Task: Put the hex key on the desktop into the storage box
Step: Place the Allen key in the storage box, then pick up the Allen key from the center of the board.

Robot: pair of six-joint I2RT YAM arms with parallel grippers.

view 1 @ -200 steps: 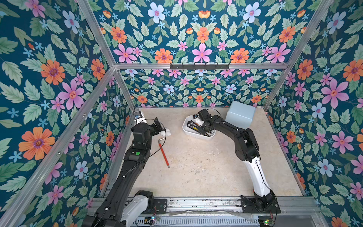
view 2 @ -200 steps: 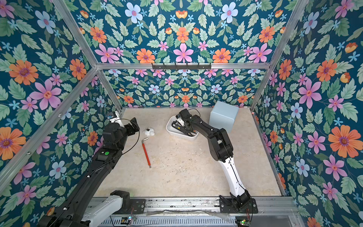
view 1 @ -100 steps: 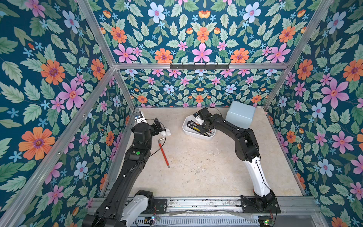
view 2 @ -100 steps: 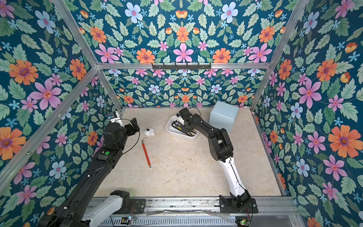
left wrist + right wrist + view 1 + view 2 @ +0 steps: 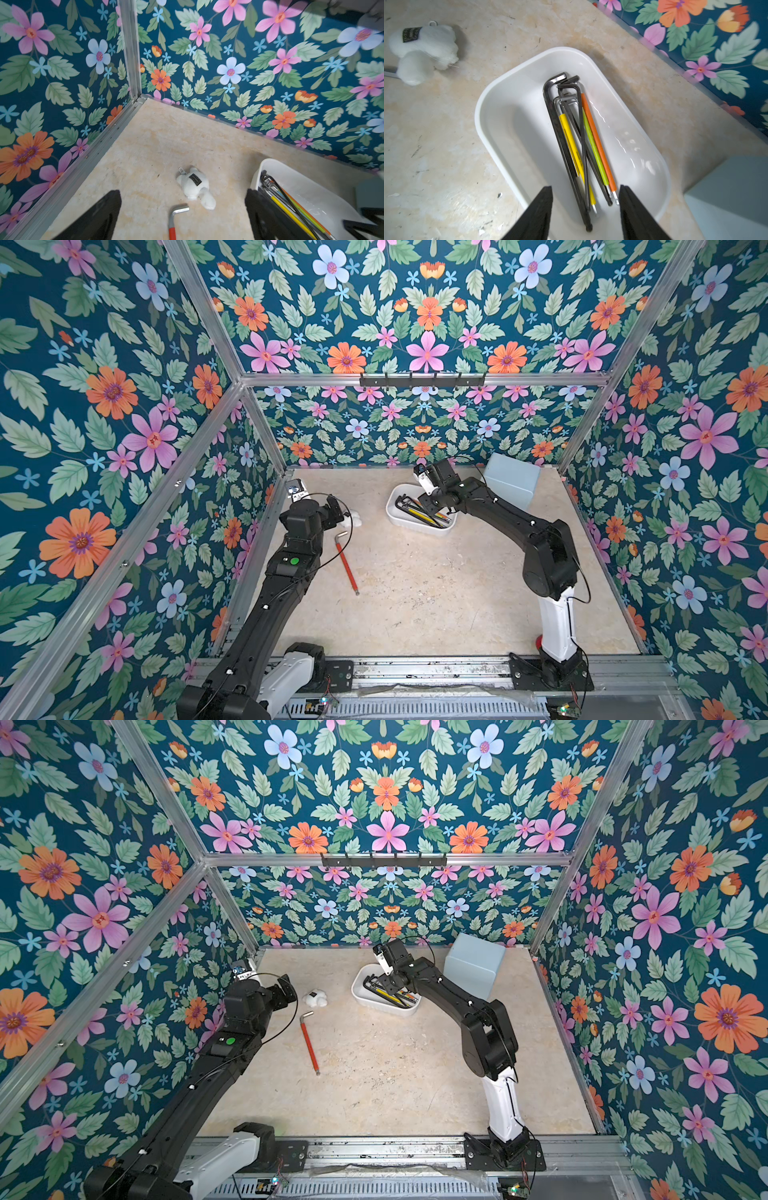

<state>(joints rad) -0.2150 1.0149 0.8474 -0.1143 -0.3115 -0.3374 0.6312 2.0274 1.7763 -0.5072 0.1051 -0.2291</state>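
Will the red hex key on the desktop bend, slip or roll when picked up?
Probably stiff: the red hex key looks like a metal rod. Lying flat on the desktop, it may slip when pinched. Its bent end likely prevents rolling.

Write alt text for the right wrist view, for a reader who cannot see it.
A white storage box on the beige desktop holds several hex keys, some with yellow, green or orange sleeves. Two black fingers hang open above one end; a white plush toy and a pale blue box stand nearby.
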